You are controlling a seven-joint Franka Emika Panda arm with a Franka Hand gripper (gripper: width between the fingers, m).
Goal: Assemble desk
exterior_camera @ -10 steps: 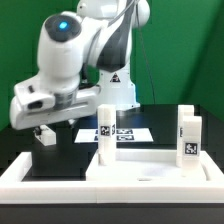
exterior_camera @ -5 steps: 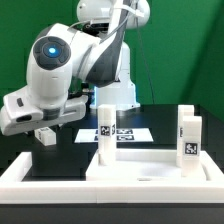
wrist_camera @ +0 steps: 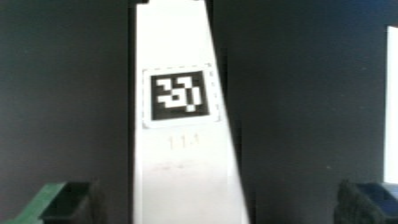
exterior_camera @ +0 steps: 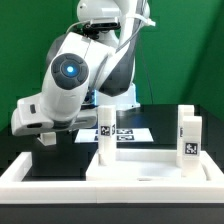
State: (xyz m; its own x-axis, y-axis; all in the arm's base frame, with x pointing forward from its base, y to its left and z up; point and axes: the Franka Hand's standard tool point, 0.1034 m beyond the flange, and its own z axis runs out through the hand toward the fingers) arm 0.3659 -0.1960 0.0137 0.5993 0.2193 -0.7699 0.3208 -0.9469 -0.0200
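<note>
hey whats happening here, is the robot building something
A robot arm is putting together a white desk kit. The tabletop panel lies flat, with leg blocks standing on it, one toward the exterior view's left and others toward its right. The claw is open and empty, low over the black table at the exterior view's left. The wrist view shows another tagged leg lying between its open fingers, not yet gripped.

Three leg blocks (exterior_camera: 107, 131) stand on the tabletop panel (exterior_camera: 150, 166) (apparently upright).
</note>
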